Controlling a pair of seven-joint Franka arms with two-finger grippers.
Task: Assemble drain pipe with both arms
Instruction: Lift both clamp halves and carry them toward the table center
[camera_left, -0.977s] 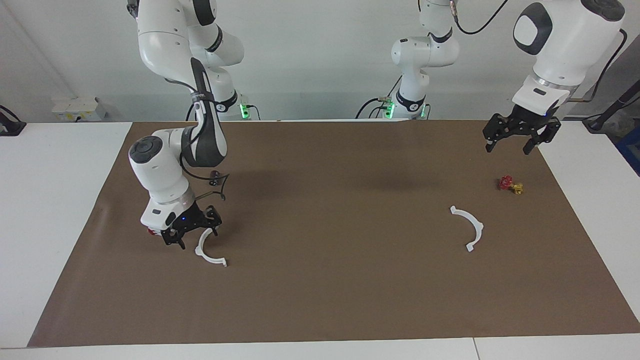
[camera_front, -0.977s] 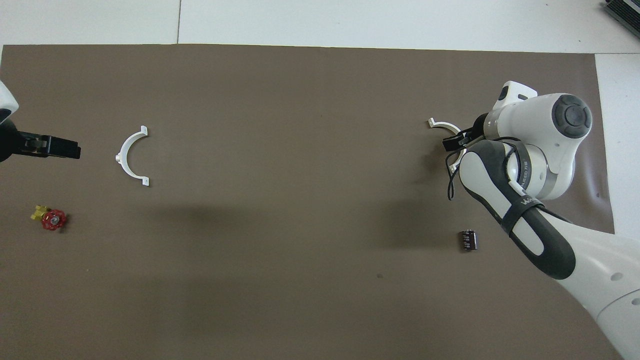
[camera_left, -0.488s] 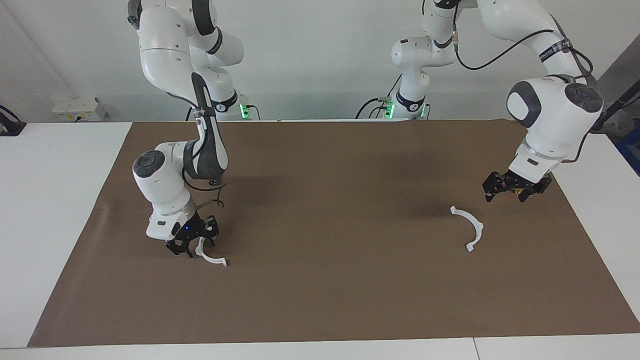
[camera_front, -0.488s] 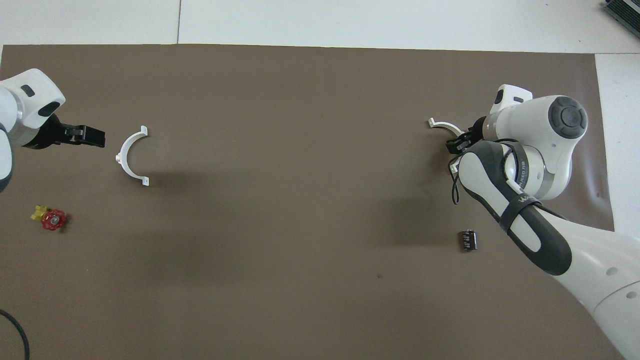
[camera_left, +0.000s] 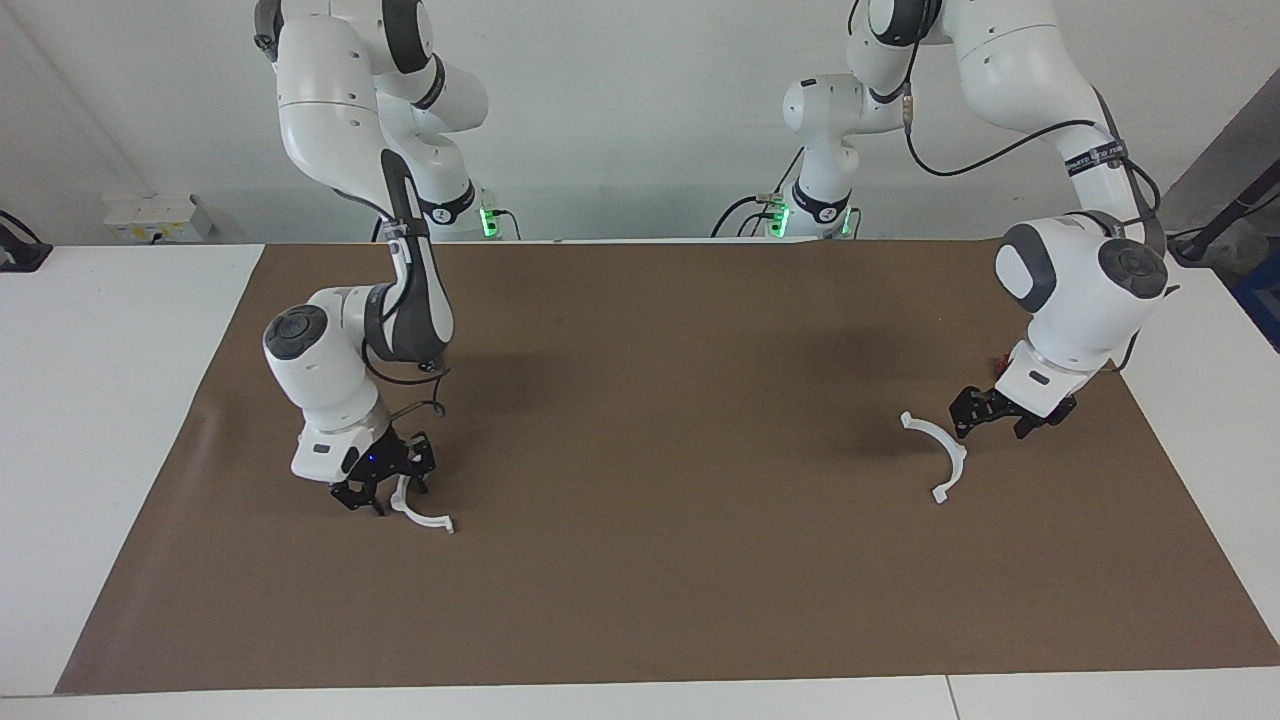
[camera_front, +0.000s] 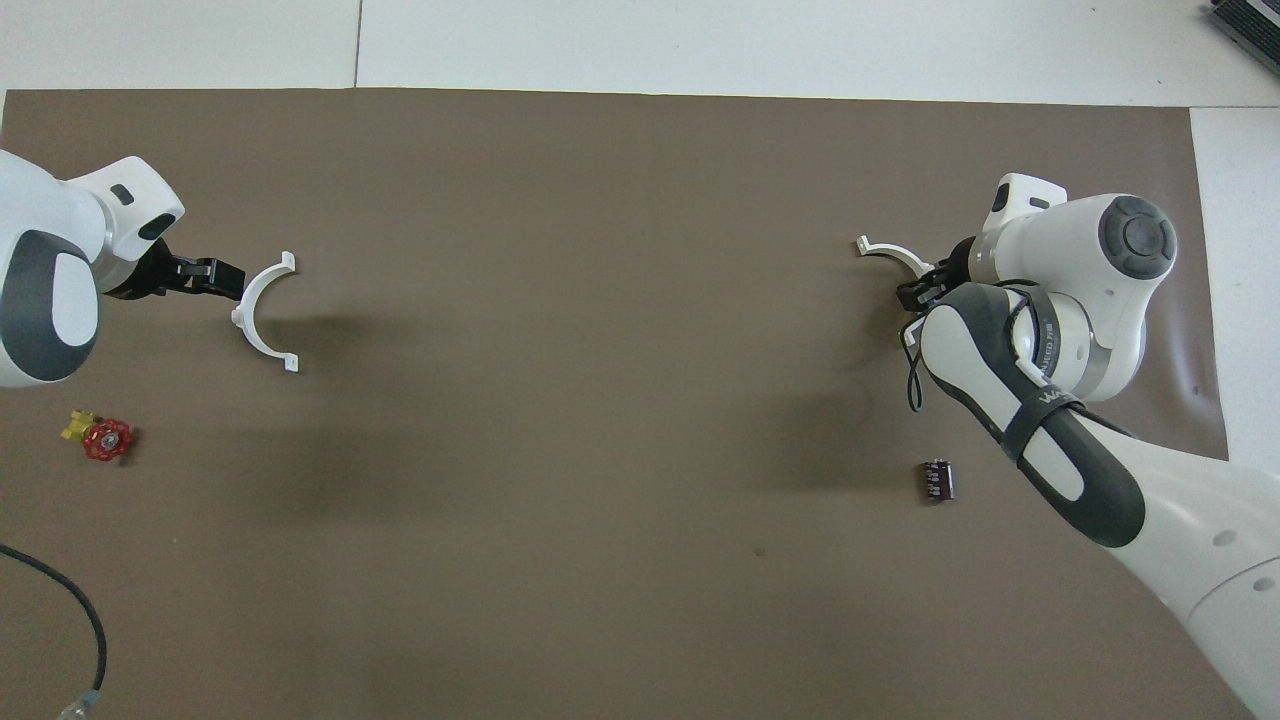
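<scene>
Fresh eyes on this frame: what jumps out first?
Two white half-ring arcs lie far apart on the brown mat, one at each arm's end of the table. The right gripper is down on the arc at the right arm's end, while the left gripper is low beside the arc at the left arm's end. A small red and yellow valve piece lies near the left arm.

The mat (camera_left: 640, 560) lies bare and wide between the two arcs (camera_left: 942, 452) (camera_left: 420, 512), an unblocked lane. A red valve (camera_front: 107, 439) sits near the left arm's end, a small dark cylinder (camera_front: 937, 479) near the right arm's, both off that lane
</scene>
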